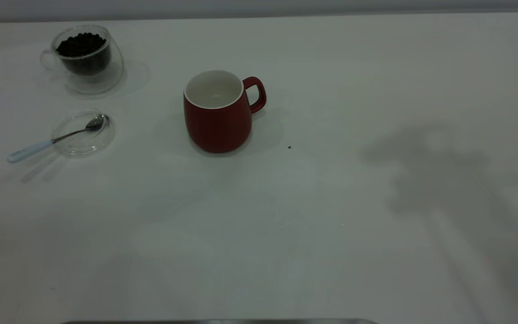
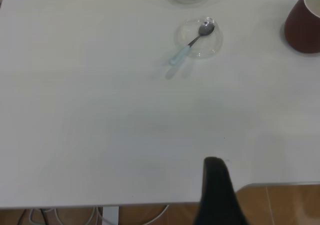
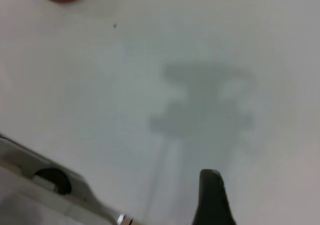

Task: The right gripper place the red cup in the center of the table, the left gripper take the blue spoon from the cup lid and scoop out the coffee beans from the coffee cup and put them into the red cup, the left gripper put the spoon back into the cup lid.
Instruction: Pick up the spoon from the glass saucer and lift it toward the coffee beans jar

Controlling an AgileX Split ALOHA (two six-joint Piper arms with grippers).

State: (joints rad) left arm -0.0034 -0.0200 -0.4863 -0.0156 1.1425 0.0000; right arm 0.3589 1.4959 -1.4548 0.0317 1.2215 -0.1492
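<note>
Red cup [image 1: 218, 114]: placed mid-counter [image 1: 331, 202], empty.
Blue spoon [image 1: 52, 140]: in cup lid [image 1: 99, 141], far beyond left jaws.
Scooping: not begun.
Jaw openings: cannot tell.

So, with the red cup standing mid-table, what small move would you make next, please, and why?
Probably bring the left gripper toward the blue spoon. The red cup stands empty, the spoon rests with its bowl in the cup lid, and the coffee beans sit untouched in the coffee cup.
</note>
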